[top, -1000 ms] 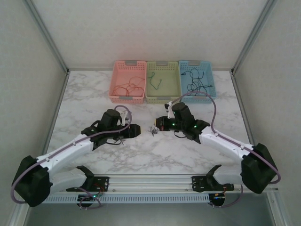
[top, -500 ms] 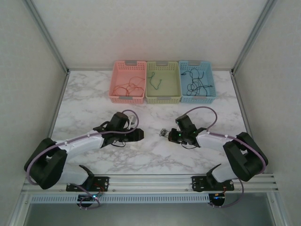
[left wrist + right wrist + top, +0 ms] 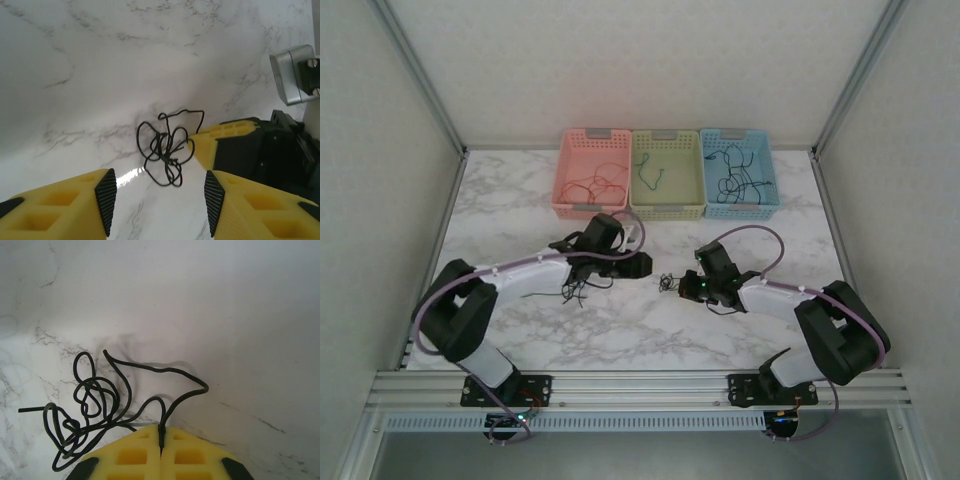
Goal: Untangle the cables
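A small tangle of thin black cables lies on the marble table between the two grippers. In the left wrist view the tangle sits just ahead of my left gripper, whose jaws stand open with nothing between them. From above, the left gripper is a little left of the tangle. My right gripper is shut on one black strand that runs out of the tangle. In the top view the right gripper touches the tangle's right side. Its yellow fingers show in the left wrist view.
Three baskets stand at the back: a pink basket with red wires, a green basket with a green wire, and a blue basket with black wires. Thin dark wires lie by the left forearm.
My left arm has reached right and forward, bringing its gripper close to the tangle. The right gripper came down to the table early on and has held still since, shut on the strand.
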Controlling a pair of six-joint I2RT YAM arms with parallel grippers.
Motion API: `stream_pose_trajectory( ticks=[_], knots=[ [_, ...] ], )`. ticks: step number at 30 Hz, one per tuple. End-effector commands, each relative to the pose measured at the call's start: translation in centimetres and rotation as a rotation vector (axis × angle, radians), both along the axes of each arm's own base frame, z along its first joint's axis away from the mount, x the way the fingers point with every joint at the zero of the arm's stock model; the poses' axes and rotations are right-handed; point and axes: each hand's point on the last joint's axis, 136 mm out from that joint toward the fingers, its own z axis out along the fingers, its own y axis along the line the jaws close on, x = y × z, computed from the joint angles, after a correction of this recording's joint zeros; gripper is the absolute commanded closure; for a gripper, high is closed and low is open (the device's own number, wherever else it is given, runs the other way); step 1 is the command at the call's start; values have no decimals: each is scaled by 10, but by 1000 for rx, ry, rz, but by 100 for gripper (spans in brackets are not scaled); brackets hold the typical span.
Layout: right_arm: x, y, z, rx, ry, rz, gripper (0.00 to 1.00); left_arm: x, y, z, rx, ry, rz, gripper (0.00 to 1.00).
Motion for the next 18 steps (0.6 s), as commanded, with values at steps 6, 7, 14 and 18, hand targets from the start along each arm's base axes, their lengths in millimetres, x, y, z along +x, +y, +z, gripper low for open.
stream_pose_trajectory(
  ticks=[6,7,14,18],
  knots=[
    [-2,-5,1,-4,-17,4,100,-11,-28,-23,-5,74,-86,55],
    [-2,-5,1,-3,-14,3,100,-13,-30,-25,-2,78,-91,55],
    [-2,-6,0,-5,-14,1,100,-19,-40,-38,15,99,-103,60],
    [-3,-6,-1,-6,-11,5,100,-17,-39,-42,36,100,-94,66]
  ],
)
